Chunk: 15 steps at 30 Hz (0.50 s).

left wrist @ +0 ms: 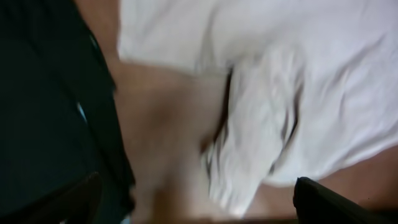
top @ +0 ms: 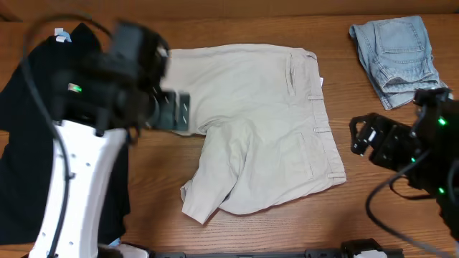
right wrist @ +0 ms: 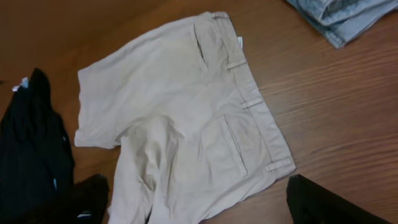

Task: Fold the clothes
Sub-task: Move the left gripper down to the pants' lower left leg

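Cream-beige shorts (top: 265, 122) lie spread on the wooden table (top: 287, 229), waistband to the right and one leg rumpled toward the front. My left gripper (top: 174, 111) hovers open at their left edge, by a leg hem. Its wrist view is blurred and shows the shorts (left wrist: 292, 87) and a black top (left wrist: 43, 112) between wide-apart fingers (left wrist: 329, 202). My right gripper (top: 362, 136) stands open just right of the waistband, holding nothing. Its view shows the shorts (right wrist: 186, 112) ahead of its fingers (right wrist: 323, 202).
The big black top (top: 29, 143) lies at the left under my left arm, also seen in the right wrist view (right wrist: 31, 143). Folded light-blue denim shorts (top: 396, 57) sit at the back right, close behind my right arm.
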Tool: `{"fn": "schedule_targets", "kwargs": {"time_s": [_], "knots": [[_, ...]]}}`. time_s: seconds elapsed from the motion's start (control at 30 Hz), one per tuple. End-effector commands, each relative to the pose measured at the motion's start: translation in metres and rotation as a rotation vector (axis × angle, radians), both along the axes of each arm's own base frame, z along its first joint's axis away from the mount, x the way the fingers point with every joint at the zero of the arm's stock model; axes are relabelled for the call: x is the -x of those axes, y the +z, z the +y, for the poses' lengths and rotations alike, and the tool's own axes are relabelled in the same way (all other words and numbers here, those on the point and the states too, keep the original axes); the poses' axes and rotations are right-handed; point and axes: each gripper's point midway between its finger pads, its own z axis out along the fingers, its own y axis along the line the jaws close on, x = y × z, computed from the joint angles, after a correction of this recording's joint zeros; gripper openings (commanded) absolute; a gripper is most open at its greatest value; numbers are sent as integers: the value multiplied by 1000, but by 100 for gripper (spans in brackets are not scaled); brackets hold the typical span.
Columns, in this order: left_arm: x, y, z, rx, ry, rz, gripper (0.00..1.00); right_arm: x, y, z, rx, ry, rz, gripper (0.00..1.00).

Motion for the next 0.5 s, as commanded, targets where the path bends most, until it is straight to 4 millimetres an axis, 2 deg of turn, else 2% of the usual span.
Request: {"fn": "schedule_targets", "kwargs": {"time_s": [0.0, 0.1, 0.13, 0.23, 0.47], "knots": [[35, -49, -15, -46, 38, 150, 100, -9, -12, -2, 7, -15, 27, 96], [58, -85, -35, -83, -24, 218, 100, -16, -19, -1, 10, -15, 46, 97], [74, -113, -49, -117, -75, 261, 100, -20, -23, 0, 11, -15, 63, 97], [94, -151, -59, -161, -124, 307, 100, -26, -28, 0, 15, -14, 89, 97], [127, -205, -67, -177, -138, 380, 100, -34, -38, 1, 24, -9, 128, 98]]}}
